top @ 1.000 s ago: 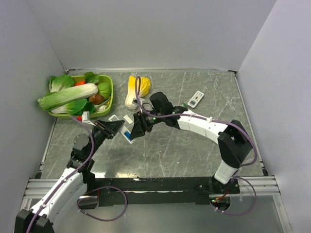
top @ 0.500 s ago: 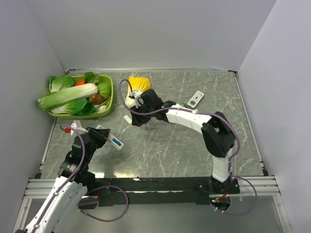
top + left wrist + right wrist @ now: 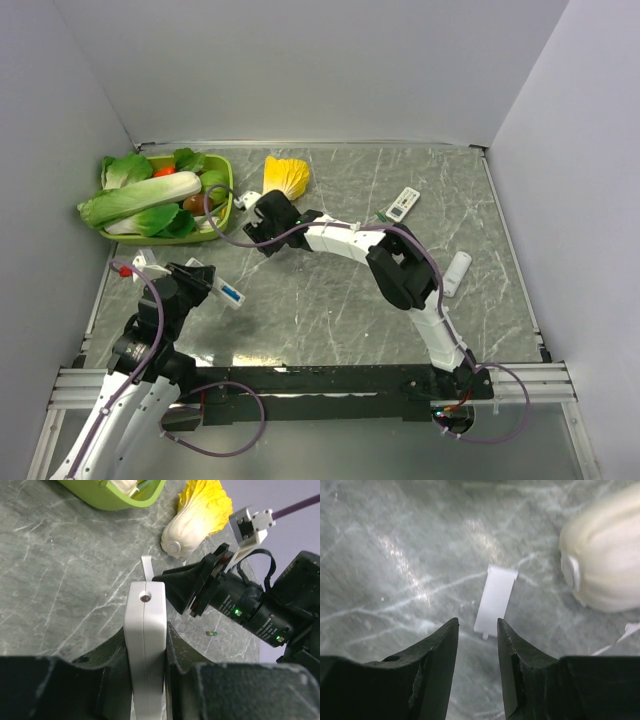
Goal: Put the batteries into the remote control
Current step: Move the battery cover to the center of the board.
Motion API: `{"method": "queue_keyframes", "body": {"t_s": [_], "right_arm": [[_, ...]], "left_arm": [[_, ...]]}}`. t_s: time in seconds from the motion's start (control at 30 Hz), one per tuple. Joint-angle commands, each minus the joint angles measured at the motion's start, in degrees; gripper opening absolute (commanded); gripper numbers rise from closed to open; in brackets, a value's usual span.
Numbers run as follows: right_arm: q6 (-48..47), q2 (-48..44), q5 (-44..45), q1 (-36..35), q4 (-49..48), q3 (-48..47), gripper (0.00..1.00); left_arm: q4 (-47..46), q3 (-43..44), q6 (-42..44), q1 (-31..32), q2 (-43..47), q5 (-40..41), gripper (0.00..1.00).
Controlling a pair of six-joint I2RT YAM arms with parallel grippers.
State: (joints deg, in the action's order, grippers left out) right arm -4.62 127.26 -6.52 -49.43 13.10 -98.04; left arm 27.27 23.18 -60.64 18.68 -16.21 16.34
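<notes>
**A:** What does the left gripper hold?

**B:** The left gripper (image 3: 145, 639) is clamped on a white remote (image 3: 145, 605); its fingers press both flat faces, and the remote shows edge-on, raised above the grey marbled tabletop (image 3: 330, 300) at the near left.

**A:** And the right gripper?

**B:** The right gripper (image 3: 476, 624) reaches across to the far left, between a green basket (image 3: 228, 190) of vegetables and a yellow cabbage (image 3: 285, 175); its fingers stand a narrow gap apart with nothing gripped; a flat white cover (image 3: 496, 597) lies on the tabletop just past the tips, close beside the pale stem end of the cabbage.

**A:** Where are the batteries?

**B:** One tiny green battery (image 3: 212, 633) lies loose on the tabletop beneath the right arm, well apart from the held remote; I cannot make out any others.

**A:** Anything else?

**B:** A second remote (image 3: 403, 204) lies at the far right; a third remote (image 3: 456, 272) lies nearer, also on the right.
</notes>
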Motion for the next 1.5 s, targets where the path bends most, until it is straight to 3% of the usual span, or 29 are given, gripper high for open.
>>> {"method": "queue_keyframes", "body": {"t_s": [0.0, 0.1, 0.27, 0.57, 0.93, 1.07, 1.2, 1.47], "right_arm": [[-1.53, 2.9, 2.48, -0.67, 1.48, -5.67, 0.43], [-1.62, 5.44, 2.39, -0.93, 4.55, -8.04, 0.4], [-2.32, 6.68, 0.2, -1.37, 7.98, -8.83, 0.27], [0.4, 3.88, -1.21, -1.46, 16.06, -4.27, 0.27], [9.1, -15.71, -8.68, -1.46, 28.19, 25.16, 0.27], [8.67, -23.79, -7.54, -1.55, 32.59, 30.1, 0.3], [5.15, -28.2, -4.39, -1.55, 35.67, 26.78, 0.36], [-16.27, -32.07, -4.38, -6.11, 33.66, 26.67, 0.59]], "left_arm": [[-0.63, 2.84, 1.23, -0.13, 0.39, 0.54, 0.01], [-1.16, 2.66, 1.32, -0.13, 0.04, 0.19, 0.01], [-1.78, 2.57, 1.67, -0.13, -0.4, 0.01, 0.01], [-3.1, 2.22, 1.67, -0.13, -1.11, -0.96, 0.01], [-7.84, -1.38, -0.79, -0.13, -0.58, -3.94, 0.01], [-9.77, -2.52, -1.06, -0.13, -0.84, -5.09, 0.01], [-10.92, -2.88, -0.79, -0.13, -1.28, -6.14, 0.01], [-6.8, -0.51, 0.35, -0.13, 0.91, -3.77, 0.01]]}}
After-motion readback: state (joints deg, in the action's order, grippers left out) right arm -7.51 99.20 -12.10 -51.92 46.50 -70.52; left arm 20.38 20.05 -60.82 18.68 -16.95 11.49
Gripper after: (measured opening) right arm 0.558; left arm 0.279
